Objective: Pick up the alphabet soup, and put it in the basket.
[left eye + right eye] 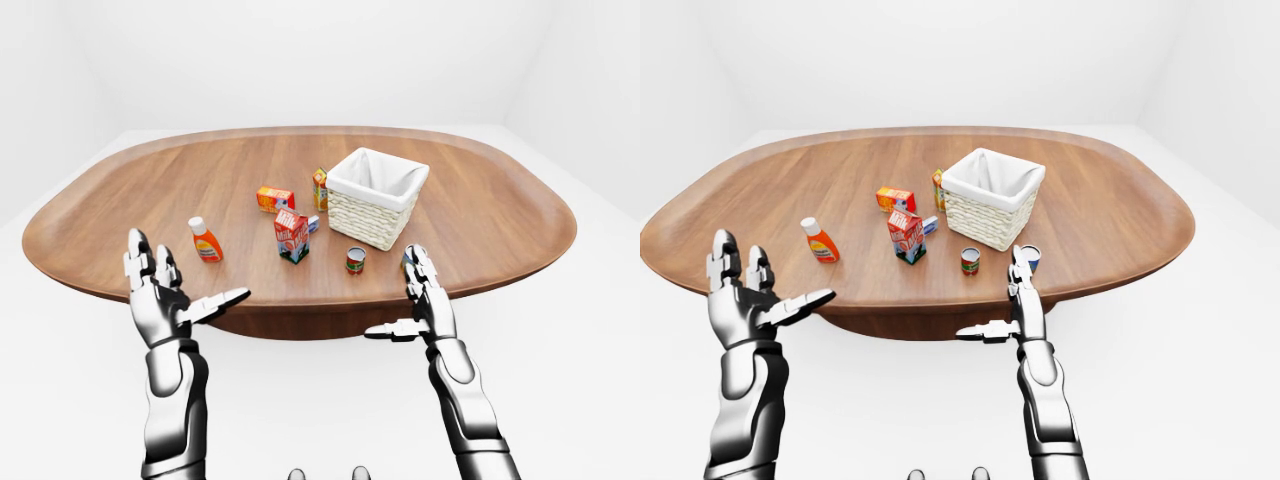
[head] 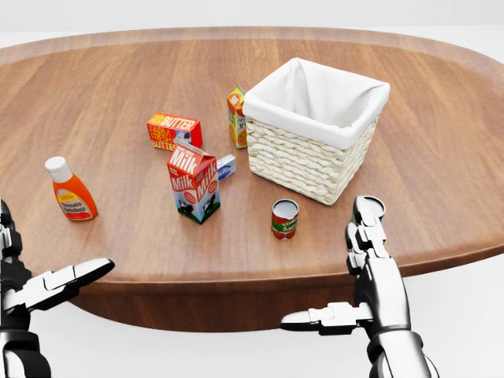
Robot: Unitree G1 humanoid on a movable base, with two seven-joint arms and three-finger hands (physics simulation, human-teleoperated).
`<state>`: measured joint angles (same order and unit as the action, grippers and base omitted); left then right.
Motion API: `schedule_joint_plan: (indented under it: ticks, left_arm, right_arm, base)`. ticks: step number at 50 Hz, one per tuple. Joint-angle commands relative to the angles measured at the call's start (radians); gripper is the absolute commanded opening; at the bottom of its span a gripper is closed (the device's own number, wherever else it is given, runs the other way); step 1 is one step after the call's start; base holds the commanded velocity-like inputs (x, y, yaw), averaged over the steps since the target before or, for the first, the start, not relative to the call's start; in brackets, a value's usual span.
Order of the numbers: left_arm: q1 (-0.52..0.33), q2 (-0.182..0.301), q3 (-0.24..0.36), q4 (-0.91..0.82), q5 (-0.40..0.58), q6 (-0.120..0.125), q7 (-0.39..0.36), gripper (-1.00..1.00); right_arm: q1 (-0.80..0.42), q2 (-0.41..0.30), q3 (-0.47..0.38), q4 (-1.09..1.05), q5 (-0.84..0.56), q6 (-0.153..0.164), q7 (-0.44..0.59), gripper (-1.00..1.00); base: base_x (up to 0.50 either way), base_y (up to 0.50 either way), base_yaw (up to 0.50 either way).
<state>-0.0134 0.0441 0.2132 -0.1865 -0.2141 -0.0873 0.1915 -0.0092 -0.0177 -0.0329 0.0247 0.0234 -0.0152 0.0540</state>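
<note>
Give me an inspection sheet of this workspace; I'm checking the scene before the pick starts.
Surface: oval wooden table, things standing upright on it.
Job's things: alphabet soup can stands apart from the basket, toward the view's bottom; basket lined in white, nothing seen inside.
Clutter: milk carton, butter box, ketchup bottle, orange carton, a blue-topped can by the right hand.
Hands: left hand and right hand open, holding nothing.
Cables: nothing seen.
Surroundings: plain white room.

"Milk" on carton [image 2: 194, 183], "BUTTER" on red box [image 2: 174, 131]
</note>
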Motion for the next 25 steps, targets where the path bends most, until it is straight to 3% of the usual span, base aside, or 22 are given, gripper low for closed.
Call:
schedule_joint_plan:
  ticks: [1, 13, 25]
  left_arm:
    - [-0.020, 0.021, 0.047, 0.010, -0.046, 0.000, 0.054, 1.00]
    - [-0.052, 0.048, 0.075, 0.081, -0.102, 0.000, 0.071, 1.00]
    - [-0.121, 0.107, 0.115, 0.236, -0.152, 0.000, 0.102, 1.00]
  right_arm:
    - [0.000, 0.000, -0.001, 0.003, 0.011, -0.004, 0.005, 1.00]
    - [0.000, -0.001, -0.003, 0.003, 0.019, -0.004, 0.010, 1.00]
    - [0.001, -0.001, -0.001, 0.003, 0.007, 0.000, 0.002, 1.00]
  base:
    - [0.00, 0.00, 0.00]
    - [0.00, 0.00, 0.00]
    - [0.00, 0.00, 0.00]
